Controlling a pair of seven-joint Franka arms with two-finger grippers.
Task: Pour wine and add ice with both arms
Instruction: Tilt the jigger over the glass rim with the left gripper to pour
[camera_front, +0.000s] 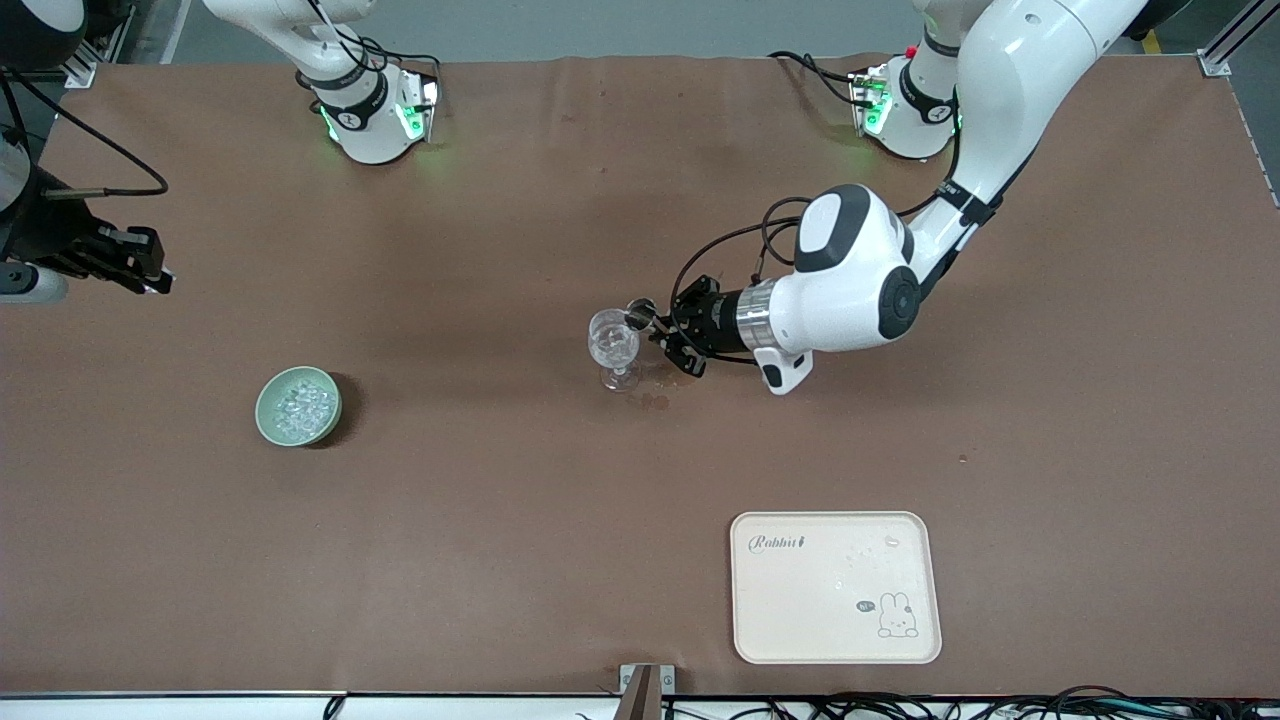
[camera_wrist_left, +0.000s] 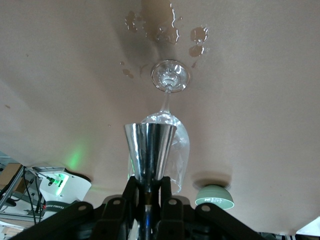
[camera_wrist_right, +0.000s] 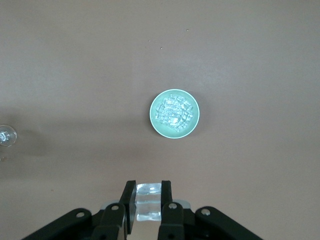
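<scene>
A clear stemmed wine glass (camera_front: 613, 347) stands upright mid-table. My left gripper (camera_front: 682, 338) is beside it, shut on the stem of a steel measuring cup (camera_front: 640, 314) tipped sideways with its mouth at the glass rim. In the left wrist view the cup (camera_wrist_left: 150, 148) fills the space in front of the gripper (camera_wrist_left: 149, 187), with the glass (camera_wrist_left: 172, 80) past it. Ice (camera_front: 299, 404) fills a green bowl (camera_front: 266, 412) toward the right arm's end. My right gripper (camera_front: 148, 274) is up in the air near that end, shut on a clear ice piece (camera_wrist_right: 149, 202), over bare table beside the bowl (camera_wrist_right: 156, 126).
Wet stains (camera_front: 655, 400) lie on the brown table cover by the glass foot, and show in the left wrist view (camera_wrist_left: 165, 31). A cream tray (camera_front: 835, 588) with a rabbit drawing lies near the front edge, toward the left arm's end.
</scene>
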